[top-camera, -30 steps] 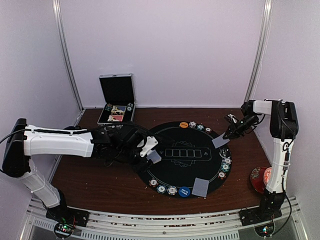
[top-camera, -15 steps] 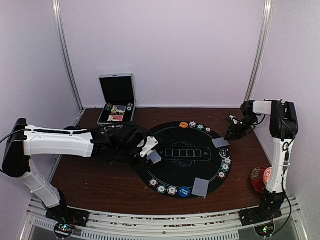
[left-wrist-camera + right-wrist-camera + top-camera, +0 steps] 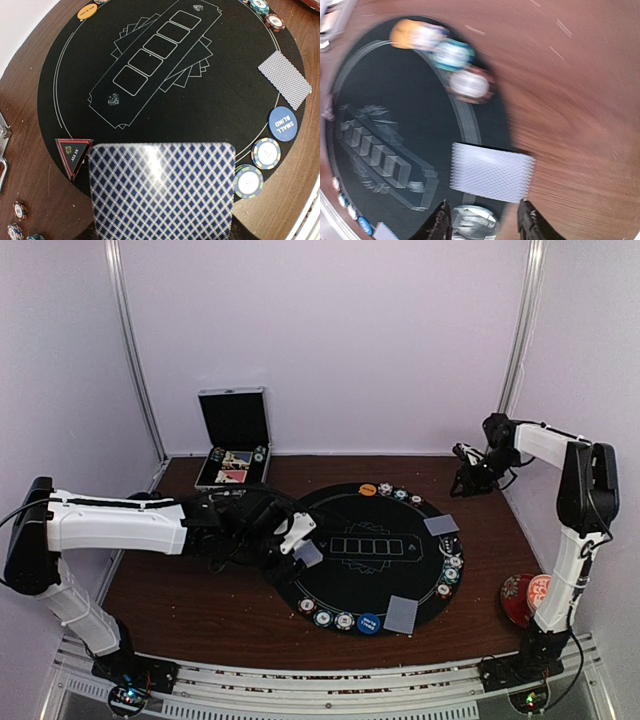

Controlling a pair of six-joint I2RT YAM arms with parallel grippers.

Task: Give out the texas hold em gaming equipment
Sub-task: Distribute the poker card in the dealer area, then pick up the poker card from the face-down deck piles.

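Extending over the left side of the tabletop [image 3: 200,605], the left gripper [image 3: 298,540] is closed on one grey-blue-backed playing card [image 3: 161,192] and holds it above the left edge of the round black mat [image 3: 340,585]. The red triangle marker [image 3: 73,154], printed ALL IN, lies on the mat at that edge, just beside the held card in the wrist view.

The right gripper [image 3: 466,484] hangs above the far right part of the tabletop, beyond the mat's rim. Its fingers [image 3: 440,222] stand apart with nothing between them. A second card [image 3: 441,525] lies flat at the right edge of the mat, apart from that gripper. A third card [image 3: 402,614] lies at the near edge, just beside the blue button disc [image 3: 369,622], printed SMALL BLIND. The orange button disc [image 3: 367,490] sits at the far edge.

Poker chips [image 3: 325,617] lie in short rows along the near, right and far edges of the mat.

An open case [image 3: 232,440] stands at the far left corner of the tabletop. A red cup and saucer [image 3: 520,598] sit at the near right edge.
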